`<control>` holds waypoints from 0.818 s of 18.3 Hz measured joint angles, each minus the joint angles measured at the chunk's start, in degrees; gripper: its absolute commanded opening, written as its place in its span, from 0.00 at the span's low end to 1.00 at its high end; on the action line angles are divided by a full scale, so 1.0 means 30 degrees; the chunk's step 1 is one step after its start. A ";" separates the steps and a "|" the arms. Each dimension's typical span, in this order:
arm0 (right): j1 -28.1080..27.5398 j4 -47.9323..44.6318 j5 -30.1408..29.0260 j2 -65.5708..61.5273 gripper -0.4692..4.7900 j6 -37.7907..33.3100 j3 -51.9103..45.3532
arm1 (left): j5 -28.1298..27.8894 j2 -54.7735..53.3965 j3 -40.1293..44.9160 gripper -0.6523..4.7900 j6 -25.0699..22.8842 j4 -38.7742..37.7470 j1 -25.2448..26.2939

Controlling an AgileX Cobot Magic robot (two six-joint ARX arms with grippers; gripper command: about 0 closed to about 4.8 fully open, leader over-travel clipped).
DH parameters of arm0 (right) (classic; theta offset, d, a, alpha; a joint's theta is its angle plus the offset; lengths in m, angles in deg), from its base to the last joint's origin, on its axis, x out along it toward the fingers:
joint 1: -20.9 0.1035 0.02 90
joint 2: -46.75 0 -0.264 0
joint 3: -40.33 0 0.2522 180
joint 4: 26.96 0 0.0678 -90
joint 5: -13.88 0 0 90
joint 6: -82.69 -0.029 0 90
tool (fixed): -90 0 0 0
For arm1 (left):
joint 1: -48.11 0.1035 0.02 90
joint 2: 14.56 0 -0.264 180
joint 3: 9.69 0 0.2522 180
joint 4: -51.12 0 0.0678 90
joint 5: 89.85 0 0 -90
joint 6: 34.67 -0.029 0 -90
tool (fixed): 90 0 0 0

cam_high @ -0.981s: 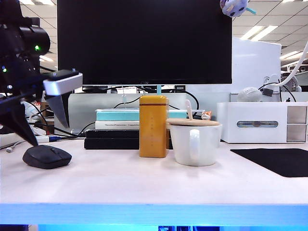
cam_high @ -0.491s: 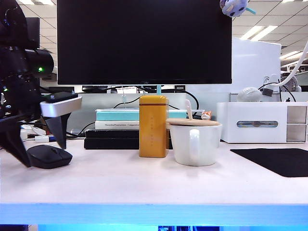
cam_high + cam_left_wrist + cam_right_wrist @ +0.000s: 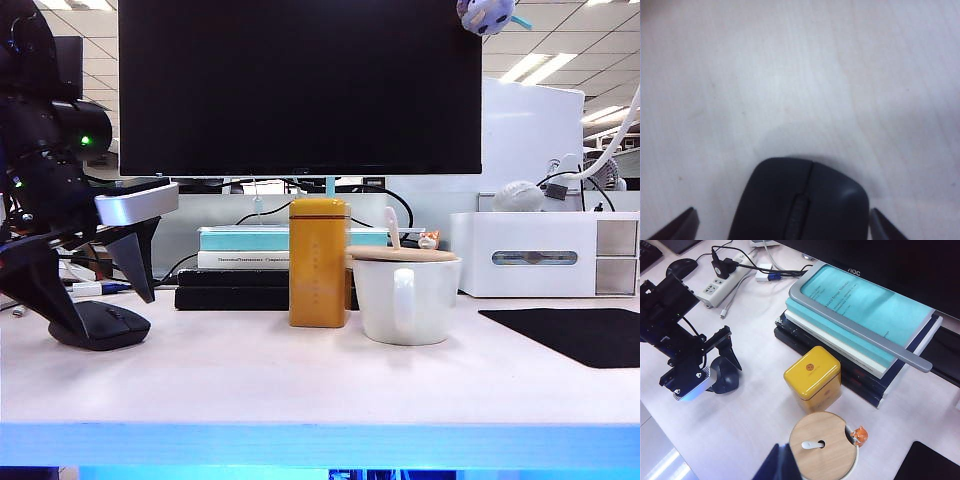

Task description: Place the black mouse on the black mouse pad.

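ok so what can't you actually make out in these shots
- Black mouse: rear cut off by the left wrist view's edge.
- Left hand: contact with the mouse unclear; its fingers straddle it.
- Right hand: only a dark, shut tip shows.
- Black mouse pad: runs off the exterior view.

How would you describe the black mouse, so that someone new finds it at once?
Start at the big dark monitor and go down to the table's left end. There, between the open left gripper's fingers, lies the black mouse. It is low, rounded and matte, unlike the tall yellow tin and white mug.
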 measured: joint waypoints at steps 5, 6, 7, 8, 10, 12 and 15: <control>0.0000 0.0000 0.0000 0.0000 0.08 0.0000 0.0000 | -0.0262 0.0000 -0.0007 1.00 0.0678 0.0248 0.0000; 0.0000 0.0000 0.0000 0.0000 0.08 0.0000 0.0000 | -0.0758 0.0000 -0.0015 1.00 0.0437 0.0277 0.0000; 0.0000 0.0000 0.0000 0.0000 0.08 0.0000 0.0000 | -0.1173 0.0000 -0.0015 1.00 0.0226 0.0277 0.0000; 0.0000 0.0000 0.0000 0.0000 0.08 0.0000 0.0000 | -0.1384 0.0000 -0.0015 1.00 -0.0022 0.0284 0.0007; 0.0000 0.0000 0.0000 0.0000 0.08 0.0000 0.0000 | -0.1894 0.0000 -0.0015 1.00 -0.0219 0.0430 0.0007; 0.0000 0.0000 0.0000 0.0000 0.08 0.0000 0.0000 | -0.2076 -0.0007 -0.0015 1.00 -0.0525 0.0605 0.0007; 0.0000 0.0095 0.0000 0.0000 0.08 0.0000 0.0000 | -0.2120 -0.0211 -0.0007 1.00 -0.0736 0.1231 0.0007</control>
